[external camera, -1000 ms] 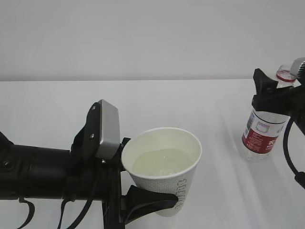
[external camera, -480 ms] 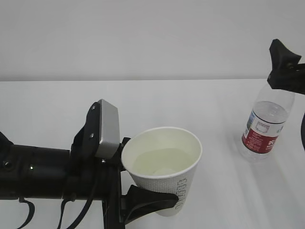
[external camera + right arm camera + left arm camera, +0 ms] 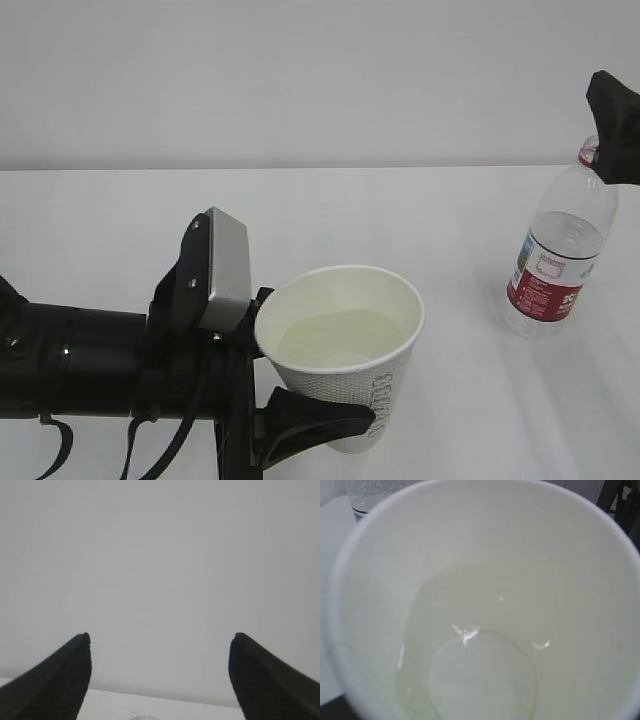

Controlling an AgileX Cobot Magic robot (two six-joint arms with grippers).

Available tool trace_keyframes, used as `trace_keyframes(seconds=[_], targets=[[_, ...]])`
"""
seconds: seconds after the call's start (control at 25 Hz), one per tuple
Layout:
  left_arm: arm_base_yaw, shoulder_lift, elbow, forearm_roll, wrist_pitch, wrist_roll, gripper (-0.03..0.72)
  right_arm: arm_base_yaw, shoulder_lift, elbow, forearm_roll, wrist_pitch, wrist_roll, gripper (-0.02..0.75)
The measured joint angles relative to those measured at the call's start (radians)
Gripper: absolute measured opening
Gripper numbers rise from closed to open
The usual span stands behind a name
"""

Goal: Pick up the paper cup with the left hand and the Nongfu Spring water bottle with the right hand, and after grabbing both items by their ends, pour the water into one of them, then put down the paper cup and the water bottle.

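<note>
Exterior view: left gripper [image 3: 300, 395] grasps the filled paper cup [image 3: 345, 355]; lower it level onto the desk [image 3: 450, 420]. Right gripper [image 3: 160, 675] is released.

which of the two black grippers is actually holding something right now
The left gripper, clamped round the white paper cup; the right gripper hangs open above the clear plastic bottle.

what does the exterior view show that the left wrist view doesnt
Only the exterior view: the black left gripper clamped on the white paper cup, the upright bottle's dark red and white label, and the open black right gripper above it.
Only the left wrist view: the cup's round bottom under the water.
Both: the cup's cream inside, the water, part of the clear bottle.
</note>
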Motion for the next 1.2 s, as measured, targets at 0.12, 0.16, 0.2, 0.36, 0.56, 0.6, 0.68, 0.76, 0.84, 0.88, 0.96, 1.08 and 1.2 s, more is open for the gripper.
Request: trace_keyframes(seconds=[0.12, 0.16, 0.2, 0.36, 0.56, 0.6, 0.68, 0.76, 0.84, 0.88, 0.96, 1.08, 1.2], targets=[[0.000, 0.000, 0.000, 0.000, 0.000, 0.000, 0.496, 0.000, -0.065, 0.000, 0.000, 0.084, -0.006, 0.644], [0.000, 0.000, 0.000, 0.000, 0.000, 0.000, 0.496, 0.000, -0.083, 0.000, 0.004, 0.116, -0.012, 0.643], [0.000, 0.000, 0.000, -0.001, 0.000, 0.000, 0.496, 0.000, -0.104, 0.000, 0.011, 0.146, -0.019, 0.643], [0.000, 0.000, 0.000, -0.002, 0.000, 0.000, 0.496, 0.000, -0.180, 0.002, 0.055, 0.249, -0.053, 0.640], [0.000, 0.000, 0.000, -0.002, 0.000, 0.000, 0.496, 0.000, -0.261, 0.011, 0.116, 0.334, -0.163, 0.628], [0.000, 0.000, 0.000, -0.002, 0.000, 0.000, 0.496, 0.000, -0.276, 0.016, 0.120, 0.345, -0.172, 0.627], [0.000, 0.000, 0.000, -0.002, 0.000, 0.000, 0.496, 0.000, -0.301, 0.020, 0.126, 0.361, -0.181, 0.622], [0.000, 0.000, 0.000, -0.002, 0.000, 0.000, 0.496, 0.000, -0.314, 0.024, 0.129, 0.368, -0.183, 0.617], [0.000, 0.000, 0.000, -0.002, 0.000, 0.000, 0.496, 0.000, -0.324, 0.028, 0.131, 0.371, -0.183, 0.609], [0.000, 0.000, 0.000, -0.002, 0.000, 0.000, 0.496, 0.000, -0.331, 0.028, 0.131, 0.377, -0.183, 0.605], [0.000, 0.000, 0.000, -0.002, 0.000, 0.000, 0.496, 0.000, -0.339, 0.028, 0.131, 0.384, -0.183, 0.599], [0.000, 0.000, 0.000, -0.002, -0.004, 0.000, 0.496, 0.000, -0.347, 0.028, 0.131, 0.396, -0.183, 0.596], [0.000, 0.000, 0.000, -0.002, -0.013, 0.000, 0.496, 0.000, -0.349, 0.028, 0.131, 0.398, -0.183, 0.594]])
